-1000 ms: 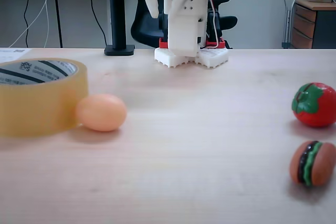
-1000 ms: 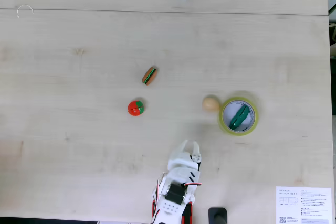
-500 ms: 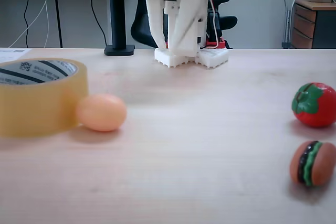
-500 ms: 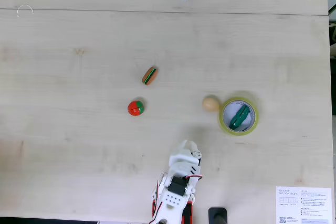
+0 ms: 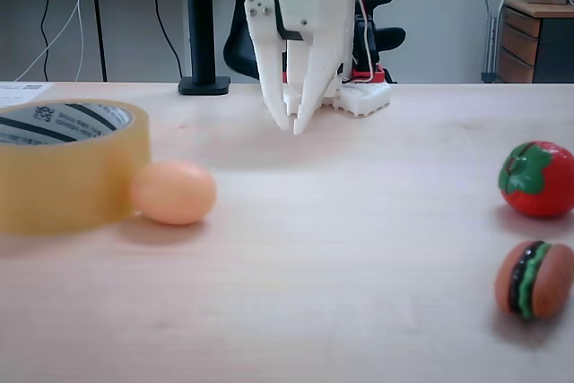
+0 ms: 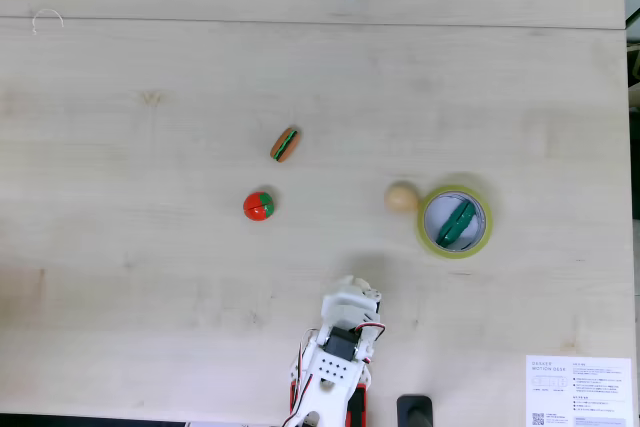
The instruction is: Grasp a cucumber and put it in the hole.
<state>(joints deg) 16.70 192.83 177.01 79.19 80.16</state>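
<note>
The gripper hangs empty, fingers nearly together, near the worktop's bottom edge. The cucumber lies inside the hole, towards the right edge. Placement appears complete; the arm is already drawn back.

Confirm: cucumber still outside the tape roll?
No, in the top-down fixed view the cucumber lies inside the tape roll, in the hole.

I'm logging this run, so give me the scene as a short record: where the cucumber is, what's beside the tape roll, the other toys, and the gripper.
cucumber: lying inside the hole of the tape roll
egg: touching the roll's outer wall
tomato: alone on the table
burger: alone on the table
gripper: empty, near the arm base, fingertips nearly together, pointing down
</note>
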